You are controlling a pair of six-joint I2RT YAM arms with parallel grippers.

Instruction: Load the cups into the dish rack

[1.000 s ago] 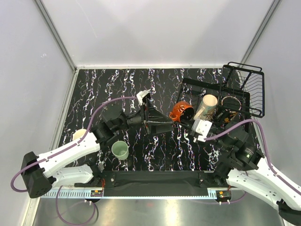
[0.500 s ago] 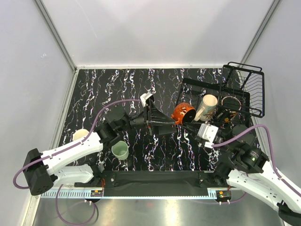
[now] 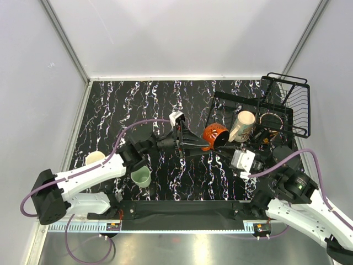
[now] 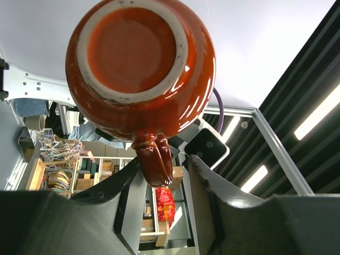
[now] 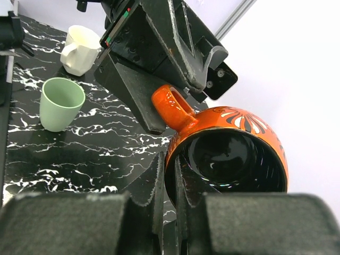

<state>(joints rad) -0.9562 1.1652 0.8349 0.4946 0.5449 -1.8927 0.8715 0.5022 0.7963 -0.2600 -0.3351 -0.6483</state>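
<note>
"What's new with the left gripper point(image 4: 163, 164)?"

"It has slid in to the red mug point(image 3: 215, 134). Its jaws have narrowed around the handle point(image 4: 155, 159), though a gap shows on one side."

"And the right gripper point(image 5: 169, 164)?"

"It's pinching the rim and holding the mug in the air just beside the rack point(image 3: 295, 105). That looks like a handover, so the mug isn't loaded yet."

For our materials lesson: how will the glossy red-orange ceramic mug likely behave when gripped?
The glossy red-orange ceramic mug shines like glaze, so it is probably slippery where the right gripper pinches its rim. It looks rigid yet likely chips if dropped. Laid sideways, its rounded body might roll until the handle stops it.
</note>
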